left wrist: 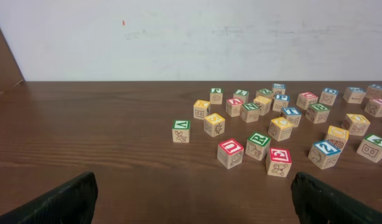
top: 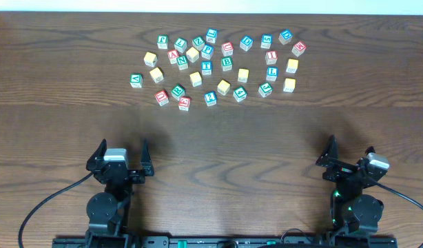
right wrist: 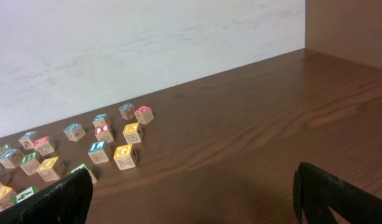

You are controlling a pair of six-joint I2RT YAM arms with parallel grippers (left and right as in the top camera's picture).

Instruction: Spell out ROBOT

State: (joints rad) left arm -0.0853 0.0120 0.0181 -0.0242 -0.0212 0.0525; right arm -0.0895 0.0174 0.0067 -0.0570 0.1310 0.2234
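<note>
Many small wooden letter blocks lie scattered at the far middle of the table. A green R block (top: pixel 178 90) sits in the front row and also shows in the left wrist view (left wrist: pixel 258 145). A blue T block (top: pixel 207 67) and a green B block (top: pixel 227 63) lie in the middle of the cluster. A red U block (left wrist: pixel 230 152) and a red E block (left wrist: pixel 279 161) flank the R. My left gripper (top: pixel 122 153) is open and empty near the front left. My right gripper (top: pixel 349 154) is open and empty near the front right.
The brown wooden table (top: pixel 218 145) reaches a white wall at the back. A yellow G block (right wrist: pixel 123 156) is the block nearest my right gripper. Bare wood lies between both grippers and the blocks.
</note>
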